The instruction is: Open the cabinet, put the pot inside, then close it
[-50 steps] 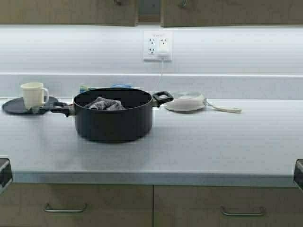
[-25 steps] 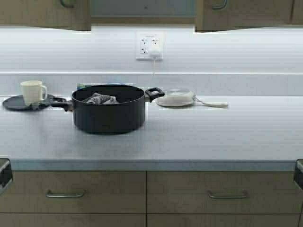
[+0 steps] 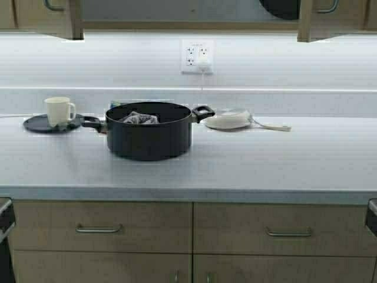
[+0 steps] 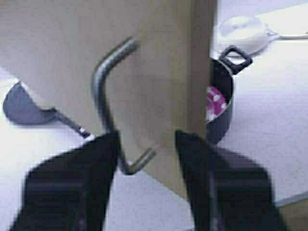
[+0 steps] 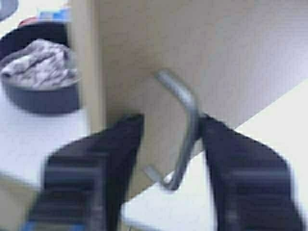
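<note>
The cabinet stands with both tan doors swung out, the left door [image 3: 41, 17] and the right door [image 3: 336, 17], and its grey inside [image 3: 188, 12] shows between them. My left gripper [image 4: 147, 144] is open, its fingers either side of the left door's metal handle [image 4: 103, 82]. My right gripper [image 5: 168, 130] is open around the right door's handle [image 5: 188, 120], which lies against one finger. Neither gripper shows in the high view. The black pot [image 3: 148, 130] sits on the counter below with a grey cloth [image 3: 140, 118] in it. The pot [image 4: 222, 108] [image 5: 43, 94] also shows past each door's edge.
A cream mug [image 3: 59, 110] stands on a dark plate [image 3: 40, 124] left of the pot. A white lidded pan [image 3: 230, 119] lies to its right, under a wall outlet [image 3: 197, 56]. Drawer fronts [image 3: 100, 228] run below the counter edge. A dark round object [image 3: 283, 7] sits inside the cabinet.
The robot has backed away from the counter, so more of the lower drawers show. The two cabinet doors have swung wider apart, opening up the grey inside.
</note>
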